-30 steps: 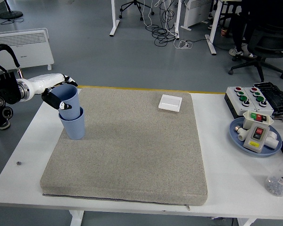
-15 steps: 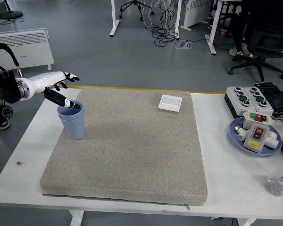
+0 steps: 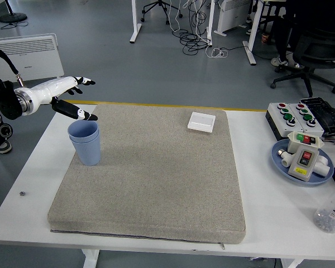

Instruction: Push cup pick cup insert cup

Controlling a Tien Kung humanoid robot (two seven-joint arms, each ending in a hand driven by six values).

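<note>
Two blue cups (image 3: 85, 142) stand nested, one inside the other, upright on the grey mat (image 3: 156, 178) near its far left corner. My left hand (image 3: 78, 99) hovers just above and behind the cups, fingers spread, holding nothing and clear of the rim. The white forearm comes in from the left edge. The right arm is out of view.
A small white square box (image 3: 201, 121) lies on the mat's far edge. At the right stand a button box (image 3: 287, 118), a blue plate (image 3: 316, 179) with a switch unit, and a clear bottle (image 3: 331, 212). A small dark screw (image 3: 22, 194) lies on the table at the left.
The left hand let the upper cup drop into the lower one, opened its fingers, and rose up and away from the stacked cups.
</note>
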